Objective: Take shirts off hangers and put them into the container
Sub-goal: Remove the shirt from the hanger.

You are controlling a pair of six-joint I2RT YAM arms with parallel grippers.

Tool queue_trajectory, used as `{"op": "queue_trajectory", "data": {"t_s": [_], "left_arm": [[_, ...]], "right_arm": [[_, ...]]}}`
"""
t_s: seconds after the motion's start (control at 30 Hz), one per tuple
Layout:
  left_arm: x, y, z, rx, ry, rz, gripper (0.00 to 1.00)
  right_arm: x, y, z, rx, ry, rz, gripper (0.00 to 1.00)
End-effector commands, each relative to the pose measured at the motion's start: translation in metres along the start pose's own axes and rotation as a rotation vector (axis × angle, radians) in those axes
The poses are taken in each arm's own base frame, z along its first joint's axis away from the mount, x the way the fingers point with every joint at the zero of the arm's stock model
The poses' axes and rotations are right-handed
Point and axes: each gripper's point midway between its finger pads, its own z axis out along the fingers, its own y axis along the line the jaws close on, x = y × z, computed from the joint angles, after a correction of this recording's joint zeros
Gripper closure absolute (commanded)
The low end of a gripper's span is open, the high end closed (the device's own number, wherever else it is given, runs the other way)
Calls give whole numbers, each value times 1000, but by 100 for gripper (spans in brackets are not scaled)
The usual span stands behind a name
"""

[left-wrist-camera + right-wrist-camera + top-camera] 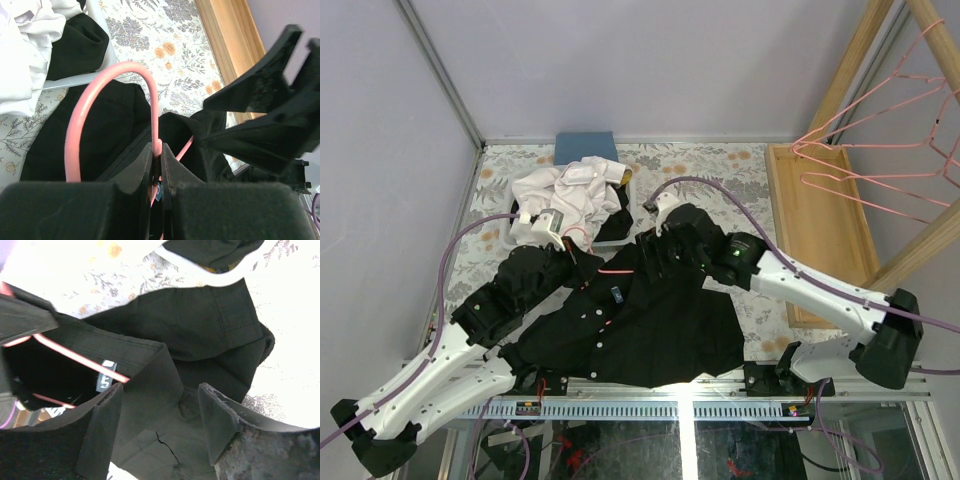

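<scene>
- Shirt, black (650, 340) and buttoned down the front, lies spread across the flowered table (750, 175) between the two arms, its collar end towards the far side.
- A pink wire hanger (112, 80) is inside this shirt; its hook curves up out of the neck, and its wire shows in the open collar beside a white label (103, 382).
- The left gripper (159, 150) has its jaws pressed together on the hanger's wire, just below the hook.
- The right gripper (160, 410) hangs over the collar with its jaws wide apart; collar fabric lies between the fingers (100, 430), with no clamp on it visible.
- The white basket (75, 81) stands just beyond the black shirt, at the far left of the table.
- A white shirt (570, 200) is heaped on top of it, and a dark garment (80, 45) lies inside against the near wall.
- A folded blue cloth (585, 147) lies behind the basket, by the back wall.
- A long wooden tray (815, 230) sits along the right side.
- More pink hangers (890, 150) hang bare from a wooden rack (930, 240) at the upper right.
</scene>
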Motion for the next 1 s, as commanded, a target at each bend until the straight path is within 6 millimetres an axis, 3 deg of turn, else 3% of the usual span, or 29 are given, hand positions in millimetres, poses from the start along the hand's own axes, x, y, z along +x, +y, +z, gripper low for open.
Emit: {"op": "queue_trajectory", "data": {"t_s": [0.0,0.07,0.17,0.23,0.3,0.43,0.47,0.57,0.67,0.87,0.97], "left_arm": [[-13,-16,-2,58,-31,-1,100],[-14,-18,-4,63,-34,-1,100],[-14,-16,-5,58,-40,-6,100],[-13,-13,-5,48,-38,-1,100],[-13,-11,-5,35,-37,3,100],[-14,-12,-7,43,-45,-4,100],[-14,-12,-7,46,-46,-5,100],[-12,-13,-7,56,-39,3,100],[-11,-17,-6,74,-27,7,100],[-11,-20,-8,89,-26,10,100],[-13,-19,-10,87,-36,3,100]], "right_arm": [[-4,3,14,7,8,12,40],[-3,3,16,0,11,2,54],[-5,1,14,5,-15,-6,85],[-6,-1,12,11,-39,-9,96],[-8,-1,8,10,-57,-12,100],[-6,-9,2,45,-59,-25,99],[-6,-11,1,58,-60,-24,92],[-8,-5,-3,24,-68,-30,51],[-3,14,0,-86,-43,-51,37],[15,17,16,-117,52,-63,41],[17,24,15,-156,72,-65,52]]}}
